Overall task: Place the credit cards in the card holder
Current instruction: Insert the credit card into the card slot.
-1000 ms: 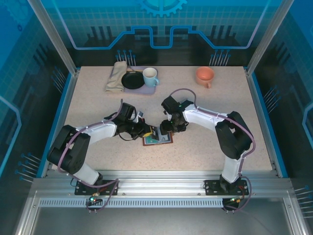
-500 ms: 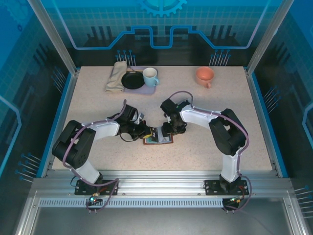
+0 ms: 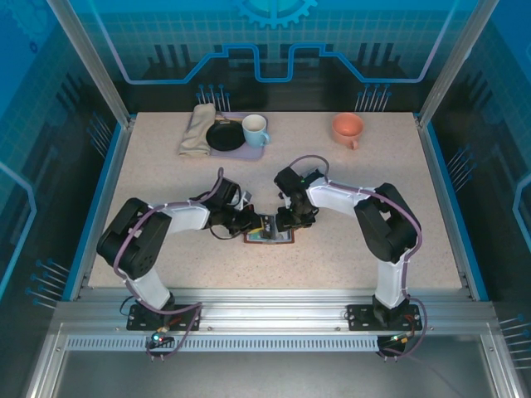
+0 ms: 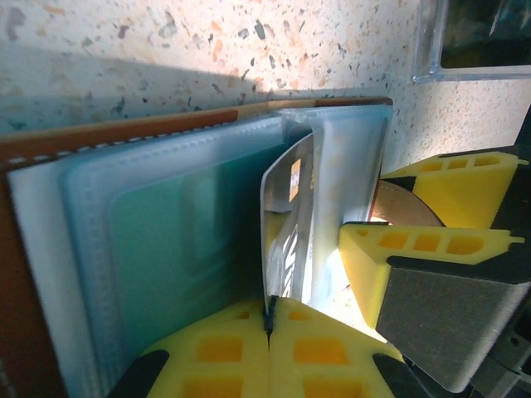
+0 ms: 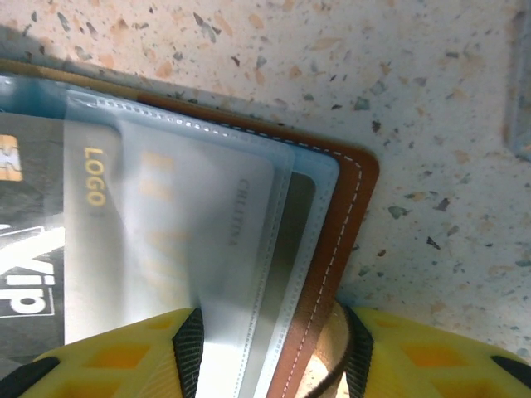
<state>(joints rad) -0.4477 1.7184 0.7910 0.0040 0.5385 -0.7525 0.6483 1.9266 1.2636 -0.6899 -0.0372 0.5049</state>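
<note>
The brown card holder (image 3: pixel 269 231) lies open on the table between both grippers. Its clear sleeves (image 4: pixel 166 240) show a teal credit card (image 4: pixel 187 257) tucked inside one. My left gripper (image 4: pixel 270 319) is shut on the bottom edge of a black credit card (image 4: pixel 286 215), which stands on edge among the sleeves. My right gripper (image 5: pixel 265 356) straddles the card holder's right edge. Its jaws stand apart with a sleeve holding a white credit card (image 5: pixel 174 240), the stitched brown cover (image 5: pixel 332 249) and the snap tab between them. Its left pad touches the sleeve.
At the table's back lie a beige cloth (image 3: pixel 197 129), a black dish (image 3: pixel 224 136), a pale blue mug (image 3: pixel 255 129) and an orange cup (image 3: pixel 348 128). A clear plastic box corner (image 4: pixel 477 41) sits just beyond the holder.
Both grippers have stayed at the card holder. The left arm's elbow has swung right, nudging its gripper nearer the holder. The right arm's elbow has drawn in.
</note>
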